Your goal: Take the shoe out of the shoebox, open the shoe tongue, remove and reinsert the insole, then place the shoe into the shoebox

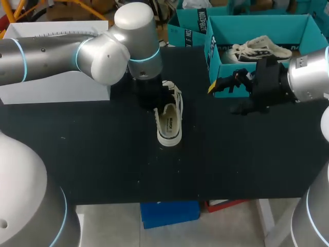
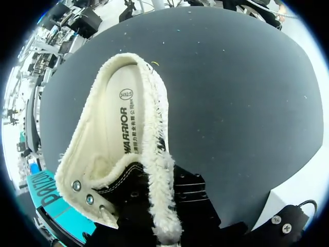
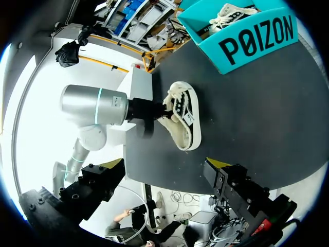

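Note:
A cream low shoe point(image 1: 170, 121) with a fleece lining lies on the black table point(image 1: 103, 154), its opening facing up. My left gripper point(image 1: 154, 100) sits at the shoe's laced end, shut on the shoe's fleece-lined edge point(image 2: 163, 206). The wrist view looks down onto the printed insole point(image 2: 121, 126) inside the shoe. The teal shoebox point(image 1: 257, 23) stands at the far right with a second shoe point(image 1: 259, 49) in it. My right gripper point(image 1: 226, 85) hovers open in front of the box, nothing between its fingers. From its wrist view the shoe point(image 3: 185, 121) lies ahead, and the gripper point(image 3: 154, 175) stands wide.
A white block point(image 1: 56, 82) stands at the back left under my left arm. A second teal box point(image 1: 187, 31) is behind the shoebox's left corner. The table's front edge point(image 1: 169, 198) runs below the shoe, with bare black surface on both sides.

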{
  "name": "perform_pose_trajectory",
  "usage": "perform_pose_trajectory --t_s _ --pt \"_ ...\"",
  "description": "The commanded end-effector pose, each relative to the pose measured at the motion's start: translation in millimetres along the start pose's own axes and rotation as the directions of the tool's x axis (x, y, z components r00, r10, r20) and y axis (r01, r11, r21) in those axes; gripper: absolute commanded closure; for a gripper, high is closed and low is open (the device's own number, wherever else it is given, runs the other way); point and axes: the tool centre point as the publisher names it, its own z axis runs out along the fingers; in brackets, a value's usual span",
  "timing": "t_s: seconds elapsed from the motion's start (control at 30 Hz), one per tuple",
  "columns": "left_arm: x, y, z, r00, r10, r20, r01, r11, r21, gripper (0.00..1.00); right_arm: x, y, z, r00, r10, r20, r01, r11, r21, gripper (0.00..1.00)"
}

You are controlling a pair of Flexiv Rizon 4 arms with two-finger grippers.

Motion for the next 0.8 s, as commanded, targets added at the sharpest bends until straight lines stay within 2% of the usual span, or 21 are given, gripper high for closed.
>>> perform_pose_trajectory --t_s 0.03,0.33,0.8 --pt "0.4 -3.9 -3.1 1.000 -0.001 0.013 0.001 1.000 0.006 1.00 0.3 0.1 1.2 1.000 0.000 0.000 0.000 1.000 -0.001 0.00" --pt "-1.4 -9.3 -41.8 0.998 0.003 0.071 -0.006 0.999 0.046 1.00 0.3 0.1 1.2 1.000 0.000 0.000 0.000 1.000 -0.001 0.00" --pt "-10.1 1.4 -162.2 0.989 0.003 0.148 0.008 0.997 -0.075 1.00 0.3 0.1 1.2 1.000 0.000 0.000 0.000 1.000 -0.001 0.00"
